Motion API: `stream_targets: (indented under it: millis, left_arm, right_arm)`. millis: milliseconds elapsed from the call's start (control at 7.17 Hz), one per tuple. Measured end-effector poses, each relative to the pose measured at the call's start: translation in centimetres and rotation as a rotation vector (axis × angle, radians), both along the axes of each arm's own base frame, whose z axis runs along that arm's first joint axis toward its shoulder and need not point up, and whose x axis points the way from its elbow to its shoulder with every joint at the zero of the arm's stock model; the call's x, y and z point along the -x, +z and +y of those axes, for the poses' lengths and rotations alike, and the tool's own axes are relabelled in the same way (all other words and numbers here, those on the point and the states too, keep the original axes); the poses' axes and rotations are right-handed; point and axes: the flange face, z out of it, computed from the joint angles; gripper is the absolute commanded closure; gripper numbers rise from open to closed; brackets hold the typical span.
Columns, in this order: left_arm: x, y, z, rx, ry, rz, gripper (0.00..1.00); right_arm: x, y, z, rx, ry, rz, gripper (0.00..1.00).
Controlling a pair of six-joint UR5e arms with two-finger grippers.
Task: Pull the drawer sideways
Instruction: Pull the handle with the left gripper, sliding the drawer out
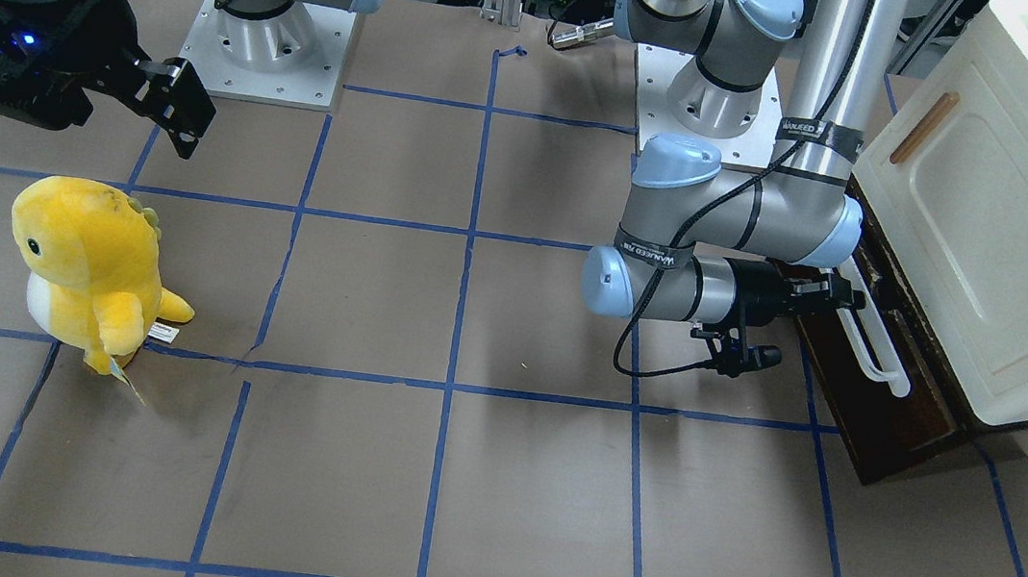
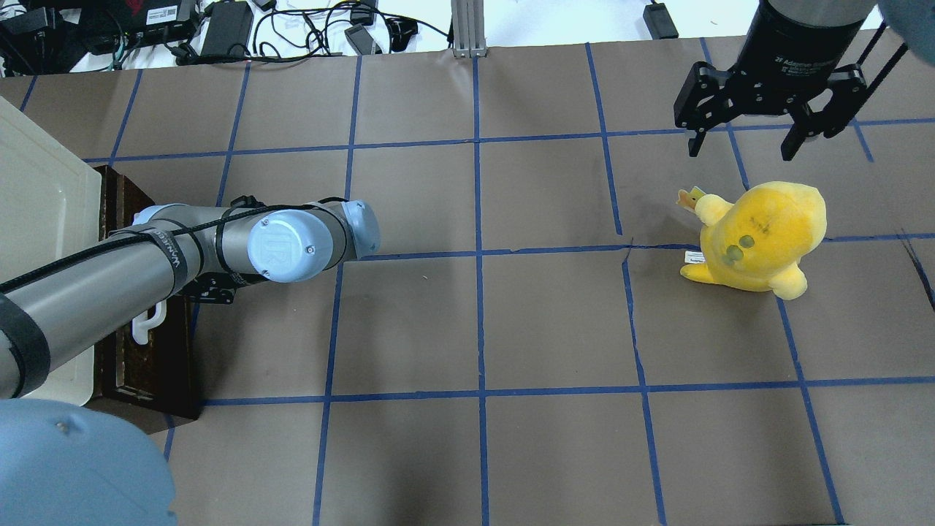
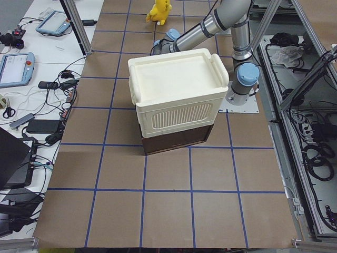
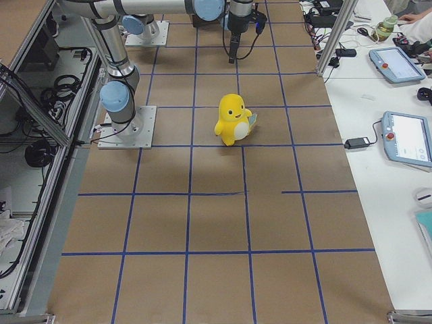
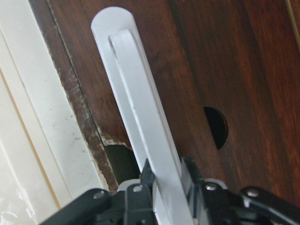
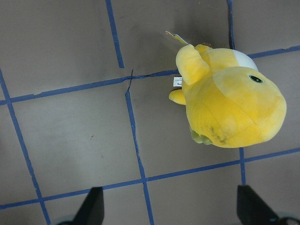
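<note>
The drawer has a dark brown wooden front and a long white bar handle. It sits under the cream-white cabinet at the table's end on my left. My left gripper is shut on the handle. In the left wrist view its fingers clamp the white bar against the brown panel. In the overhead view my left arm hides the gripper, and only the handle's end and the panel show. My right gripper hangs open and empty above the table.
A yellow plush toy stands on the brown table, just below my right gripper in the right wrist view. The cabinet door with its small wooden handle is above the drawer. Blue tape lines grid the table.
</note>
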Motion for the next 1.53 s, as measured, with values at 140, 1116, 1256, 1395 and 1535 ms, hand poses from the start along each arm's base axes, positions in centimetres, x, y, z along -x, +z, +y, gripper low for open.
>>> stream_targets:
  millis: [140, 1116, 1256, 1395, 1535]
  left_arm:
    - [0.4, 0.2, -0.1, -0.003, -0.008, 0.001, 0.88]
    - [2.5, 0.6, -0.1, -0.016, -0.051, 0.002, 0.88]
    - [2.9, 0.6, -0.1, -0.017, -0.059, 0.002, 0.88]
    - [3.5, 0.7, -0.2, -0.017, -0.068, 0.002, 0.88]
    - [3.9, 0.8, -0.4, -0.02, -0.077, 0.002, 0.88]
  right_arm:
    - [0.0, 0.0, 0.0, 0.0, 0.0, 0.0, 0.0]
    - [0.0, 0.0, 0.0, 0.0, 0.0, 0.0, 0.0]
    - [0.0, 0.0, 0.0, 0.0, 0.001, 0.0, 0.0]
    - [0.0, 0.0, 0.0, 0.0, 0.001, 0.0, 0.0]
    - [0.0, 0.0, 0.0, 0.0, 0.001, 0.0, 0.0]
